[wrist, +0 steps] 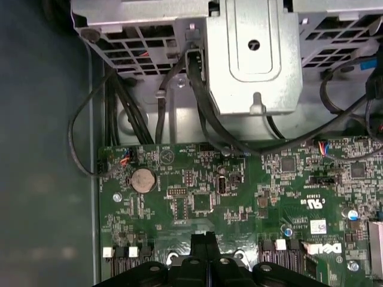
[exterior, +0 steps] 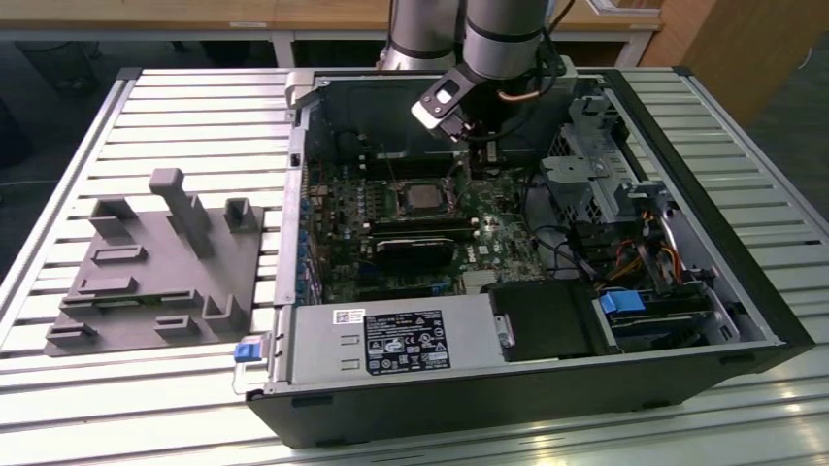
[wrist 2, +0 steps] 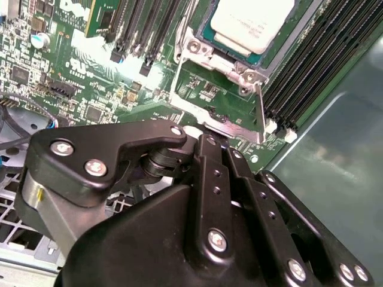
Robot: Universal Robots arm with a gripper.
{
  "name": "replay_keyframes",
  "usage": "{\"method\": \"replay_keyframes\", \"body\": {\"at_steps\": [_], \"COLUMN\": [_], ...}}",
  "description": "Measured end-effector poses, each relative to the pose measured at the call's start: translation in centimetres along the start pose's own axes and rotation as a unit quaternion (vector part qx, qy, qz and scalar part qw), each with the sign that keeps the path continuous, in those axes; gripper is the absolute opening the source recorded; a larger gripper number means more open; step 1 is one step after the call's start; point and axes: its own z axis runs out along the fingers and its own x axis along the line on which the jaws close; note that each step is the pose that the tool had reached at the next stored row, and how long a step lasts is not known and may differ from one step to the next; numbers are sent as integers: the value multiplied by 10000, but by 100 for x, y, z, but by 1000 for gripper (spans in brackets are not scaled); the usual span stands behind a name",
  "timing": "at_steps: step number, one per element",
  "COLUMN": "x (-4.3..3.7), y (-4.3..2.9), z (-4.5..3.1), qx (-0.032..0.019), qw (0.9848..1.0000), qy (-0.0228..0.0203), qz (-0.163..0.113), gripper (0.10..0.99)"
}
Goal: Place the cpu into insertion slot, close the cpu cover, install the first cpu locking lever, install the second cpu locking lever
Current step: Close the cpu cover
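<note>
1. While the open computer case (exterior: 764,320) lies on a slatted metal table (exterior: 155,116), pale wooden benches (exterior: 259,15) stand behind it.
2. Beside the case, toward the exterior view's left, sits a grey moulded tray (exterior: 143,282).
3. Inside the case, the gripper (wrist 2: 203,139) has its fingers pressed together, with the tips just beside the silver cover frame (wrist 2: 209,116).
4. Deeper inside the case, the chip (wrist 2: 254,21) lies in its socket (wrist 2: 239,75), pale face showing.
</note>
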Motion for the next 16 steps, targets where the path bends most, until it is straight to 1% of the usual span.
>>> {"method": "replay_keyframes", "body": {"at_steps": [7,9,16], "x": [-4,-7,-10], "y": [-61,-116,-167], "z": [-2,-2,-1], "qx": [0,0,0], "qw": [10000,10000,10000], "qy": [0,0,0], "qz": [0,0,0], "gripper": [106,106,106]}}
